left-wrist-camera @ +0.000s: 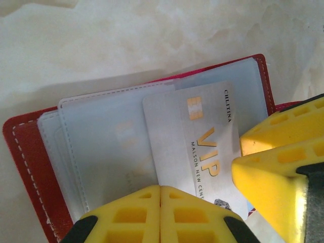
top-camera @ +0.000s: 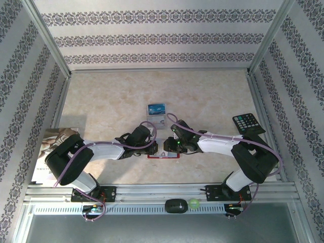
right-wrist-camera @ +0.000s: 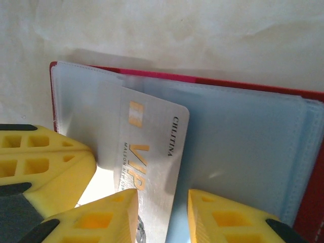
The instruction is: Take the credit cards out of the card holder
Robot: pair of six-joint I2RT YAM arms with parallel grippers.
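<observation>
Left gripper (left-wrist-camera: 161, 212), closed, pins card holder (left-wrist-camera: 30, 162); right gripper (right-wrist-camera: 162, 198), slightly parted, straddles silver VIP card (right-wrist-camera: 157, 136); next, pull toward two o'clock.

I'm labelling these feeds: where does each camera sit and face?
Top external: above and behind, looking down at the table; left arm and right arm show.
Left wrist: left arm, facing down at the card holder; left gripper shows.
Right wrist: right arm, facing down at the same holder; right gripper shows.
Shared: the silver VIP card, in both wrist views.
</observation>
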